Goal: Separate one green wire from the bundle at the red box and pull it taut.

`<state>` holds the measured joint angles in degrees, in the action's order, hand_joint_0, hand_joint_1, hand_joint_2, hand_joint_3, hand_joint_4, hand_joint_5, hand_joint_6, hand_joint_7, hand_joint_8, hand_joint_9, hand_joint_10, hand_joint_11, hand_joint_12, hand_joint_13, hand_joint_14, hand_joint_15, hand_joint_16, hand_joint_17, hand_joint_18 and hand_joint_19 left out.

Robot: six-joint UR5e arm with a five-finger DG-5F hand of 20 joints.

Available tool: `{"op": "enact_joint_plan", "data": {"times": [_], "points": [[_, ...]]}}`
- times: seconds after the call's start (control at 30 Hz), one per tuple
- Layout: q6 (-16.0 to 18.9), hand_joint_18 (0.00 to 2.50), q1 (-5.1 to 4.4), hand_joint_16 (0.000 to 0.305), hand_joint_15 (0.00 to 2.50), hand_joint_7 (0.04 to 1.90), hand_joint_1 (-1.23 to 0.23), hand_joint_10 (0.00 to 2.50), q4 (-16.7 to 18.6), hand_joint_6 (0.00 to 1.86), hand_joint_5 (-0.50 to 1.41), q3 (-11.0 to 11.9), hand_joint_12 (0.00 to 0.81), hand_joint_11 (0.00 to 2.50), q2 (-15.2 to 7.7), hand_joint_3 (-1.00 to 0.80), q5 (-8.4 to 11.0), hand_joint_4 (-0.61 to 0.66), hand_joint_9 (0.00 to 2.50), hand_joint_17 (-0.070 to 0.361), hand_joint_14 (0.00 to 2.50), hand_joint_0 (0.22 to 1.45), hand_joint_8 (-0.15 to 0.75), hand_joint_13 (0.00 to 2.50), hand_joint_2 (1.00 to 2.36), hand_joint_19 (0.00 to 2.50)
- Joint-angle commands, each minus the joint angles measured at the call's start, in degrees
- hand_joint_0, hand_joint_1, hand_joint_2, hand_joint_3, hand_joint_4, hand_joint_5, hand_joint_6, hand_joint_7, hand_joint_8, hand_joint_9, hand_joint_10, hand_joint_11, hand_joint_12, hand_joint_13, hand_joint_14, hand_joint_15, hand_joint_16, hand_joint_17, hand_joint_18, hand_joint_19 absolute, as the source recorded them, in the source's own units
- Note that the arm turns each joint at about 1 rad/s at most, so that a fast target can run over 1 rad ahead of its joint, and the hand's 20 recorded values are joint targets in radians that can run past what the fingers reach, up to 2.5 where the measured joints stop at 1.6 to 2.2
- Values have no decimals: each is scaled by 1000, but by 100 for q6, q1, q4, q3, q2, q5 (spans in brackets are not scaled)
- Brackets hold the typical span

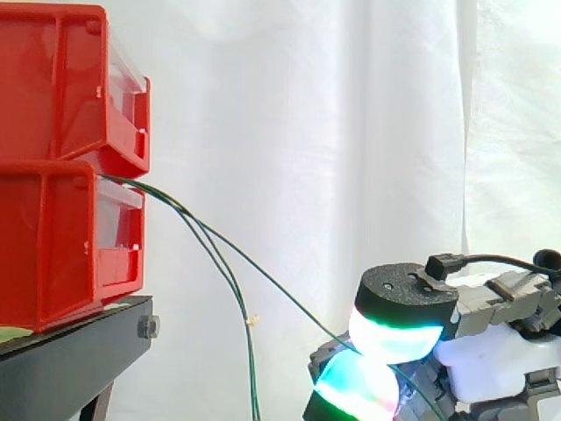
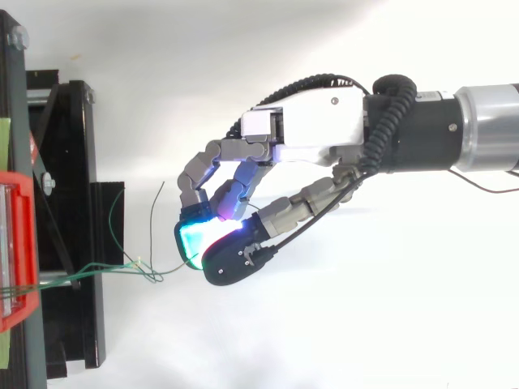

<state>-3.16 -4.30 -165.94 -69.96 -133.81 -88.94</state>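
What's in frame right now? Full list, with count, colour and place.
red bins: 2, red, stacked at the left on the stand
black stand: 1, black, under the bins
pale green strip: 1, between the lower bin and the stand top
hanging green wires: at least 2, exact count unclear, green, coming out between the bins and drooping down
separated green wire: 1, green, running nearly straight from the same exit to the hand
white curtain: 1, white, behind everything
hand: 1, white and grey with pads glowing cyan-green, right of the stand, pads pinched on the separated green wire
arm: 1, silver and black, coming in from the right edge in the top view
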Motion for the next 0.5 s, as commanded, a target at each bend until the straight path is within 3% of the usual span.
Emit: {"op": "enact_joint_plan", "data": {"times": [0.0, 0.47], "points": [[0, 731, -1, 59, 245, 1187, -767, 13, 0, 910, -127, 0, 386, 690, -4, 22, 0, -65, 962, 132, 9, 595, 338, 664, 1008, 253], [0, 730, -36, 58, 247, 1183, -768, 13, 0, 909, -128, 0, 386, 694, -4, 17, 0, -65, 962, 131, 7, 596, 339, 671, 1008, 253]]}}
